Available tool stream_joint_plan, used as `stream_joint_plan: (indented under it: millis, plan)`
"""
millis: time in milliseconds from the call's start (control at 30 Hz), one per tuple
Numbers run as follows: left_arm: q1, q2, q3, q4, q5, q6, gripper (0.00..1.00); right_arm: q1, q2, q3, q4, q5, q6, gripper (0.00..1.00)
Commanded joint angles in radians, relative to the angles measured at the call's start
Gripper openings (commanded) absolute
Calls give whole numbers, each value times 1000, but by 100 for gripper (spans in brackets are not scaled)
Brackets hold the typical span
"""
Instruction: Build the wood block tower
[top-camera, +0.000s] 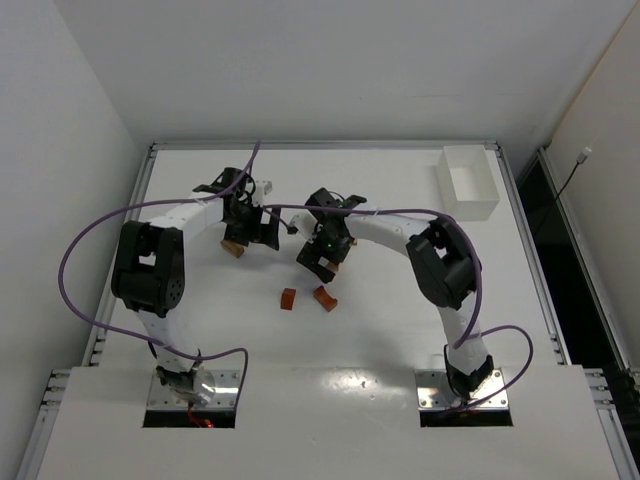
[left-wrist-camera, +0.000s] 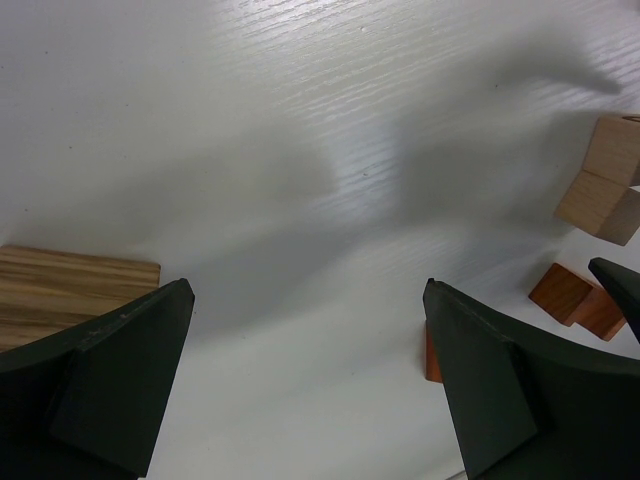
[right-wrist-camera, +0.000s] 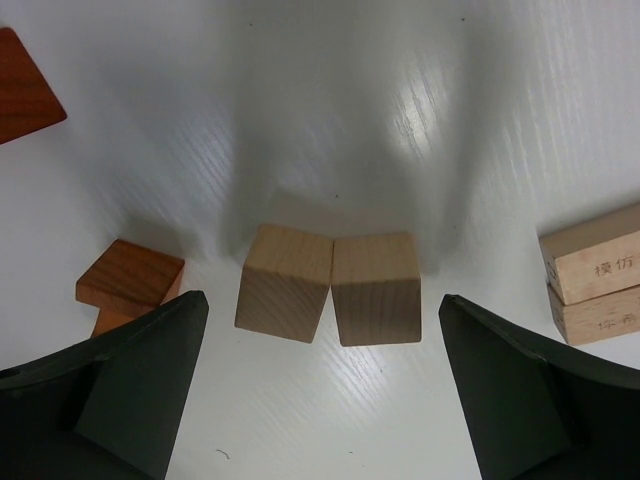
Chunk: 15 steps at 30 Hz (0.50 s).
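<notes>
Plainly, no tower stands yet: the blocks (top-camera: 288, 299) lie loose on the counter (top-camera: 400, 330) between the arms. The right pincer (right-wrist-camera: 318, 300) hangs wide and empty over two pale cubes (right-wrist-camera: 285, 282) that touch side by side. A red block (right-wrist-camera: 130, 280) sits just beside one finger and two stacked bars (right-wrist-camera: 592, 272) lie near the other. The left pincer (left-wrist-camera: 306, 290) is wide and empty too, over bare counter, with a striped wood piece (left-wrist-camera: 70, 285) by one finger and a red piece (left-wrist-camera: 431, 355) half hidden behind the other.

The main risk is the touching pair. Jaws closing across both cubes would likely squeeze them at the seam, so one hinges and pops free. Taking only one means a finger must enter where there is no gap, shoving its neighbour. A finger coming down could also clip the red block. With both arms working the same patch, they might foul each other.
</notes>
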Motion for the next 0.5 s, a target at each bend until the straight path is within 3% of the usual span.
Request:
stream_joint_plan:
  millis: [0,133,267,467]
  plan:
    - [15,7,36,5,16,8,99,7,13,26,15,10,7,100]
    - [15,7,36,5,16,8,99,7,22,26,15,10,7,100]
    - [15,7,36,5,16,8,99,7,32,26,15,20,17,92]
    - [15,7,27,5,16,8,99,7,32,26,24,20,17,58]
